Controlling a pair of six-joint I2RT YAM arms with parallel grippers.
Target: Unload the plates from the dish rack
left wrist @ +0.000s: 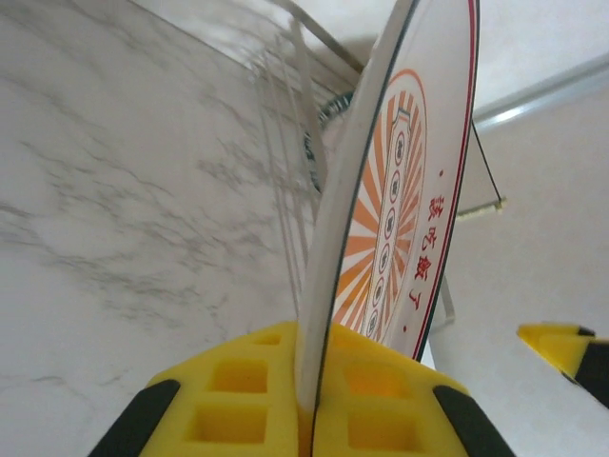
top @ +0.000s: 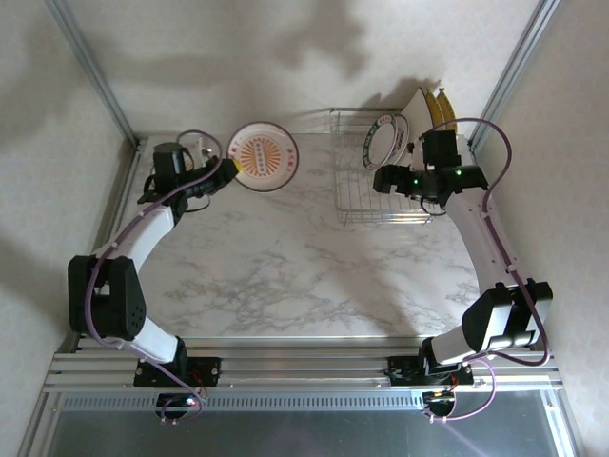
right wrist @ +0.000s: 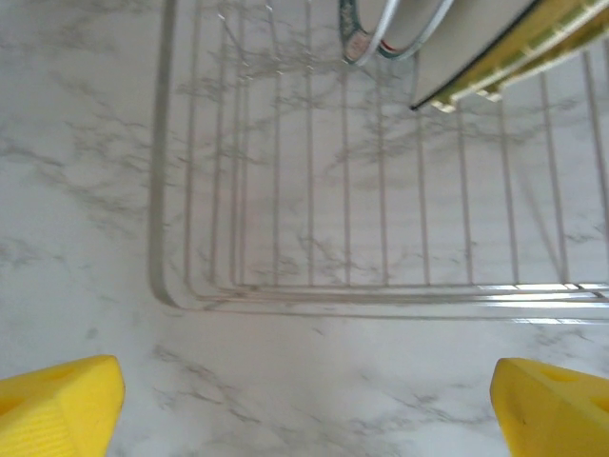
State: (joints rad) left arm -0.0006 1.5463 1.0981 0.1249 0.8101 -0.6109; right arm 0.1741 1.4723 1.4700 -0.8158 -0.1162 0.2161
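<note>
My left gripper (top: 225, 171) is shut on the rim of a round white plate (top: 265, 155) with an orange sunburst and a dark rim. It holds that plate above the table, left of the dish rack (top: 354, 190). In the left wrist view the plate (left wrist: 395, 200) stands edge-on between the yellow pads (left wrist: 238, 400). Inside the rack, two more round plates lean upright, with square plates (top: 433, 103) behind them at the right end. My right gripper (top: 383, 181) hovers open over the rack, holding nothing; its yellow fingertips (right wrist: 57, 405) frame the rack's wire edge (right wrist: 381, 293).
The marble table (top: 276, 267) lies between the arms. Metal frame posts (top: 95, 71) rise at the back left and back right. The rack's left part (right wrist: 276, 143) holds nothing, and the round plates (right wrist: 376, 29) and square plates (right wrist: 495, 48) sit at its far end.
</note>
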